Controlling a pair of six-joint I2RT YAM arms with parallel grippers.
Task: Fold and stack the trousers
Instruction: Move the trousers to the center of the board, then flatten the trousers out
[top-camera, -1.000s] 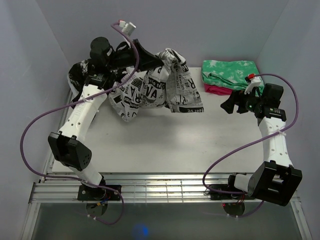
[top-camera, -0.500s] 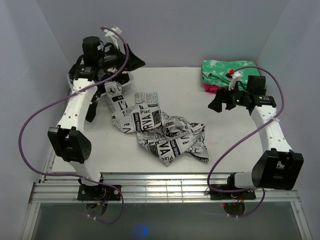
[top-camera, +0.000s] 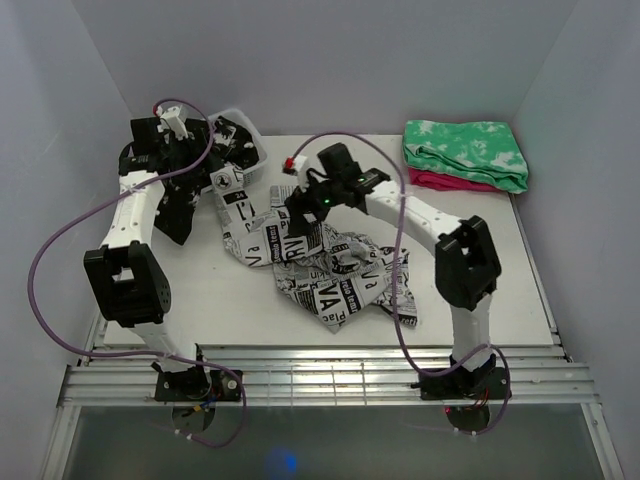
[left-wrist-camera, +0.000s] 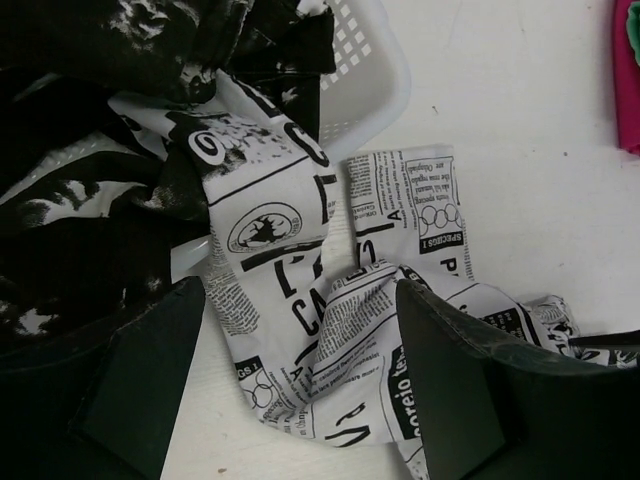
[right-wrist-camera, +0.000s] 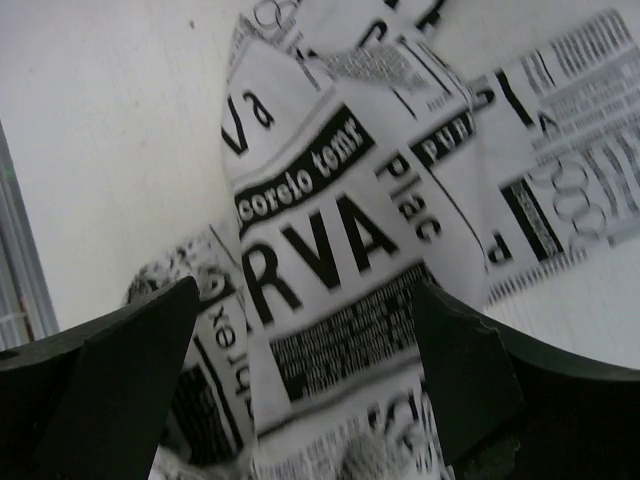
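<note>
Likely laying out: left claw (left-wrist-camera: 300, 375) and right claw (right-wrist-camera: 300, 375), both apart, hover over crumpled white newsprint cloth trousers (top-camera: 335, 275); next, probably pinch edges and flatten.

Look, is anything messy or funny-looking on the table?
Yes. The trousers lie crumpled in a heap on the table, not folded, with one end trailing up to the white basket. A black splotched garment hangs out over the basket's side.

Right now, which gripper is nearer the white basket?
Left. The left gripper hovers just beside the basket, jaws open over the trousers near its rim. The right gripper is farther out, jaws open above the trousers mid-table.
</note>
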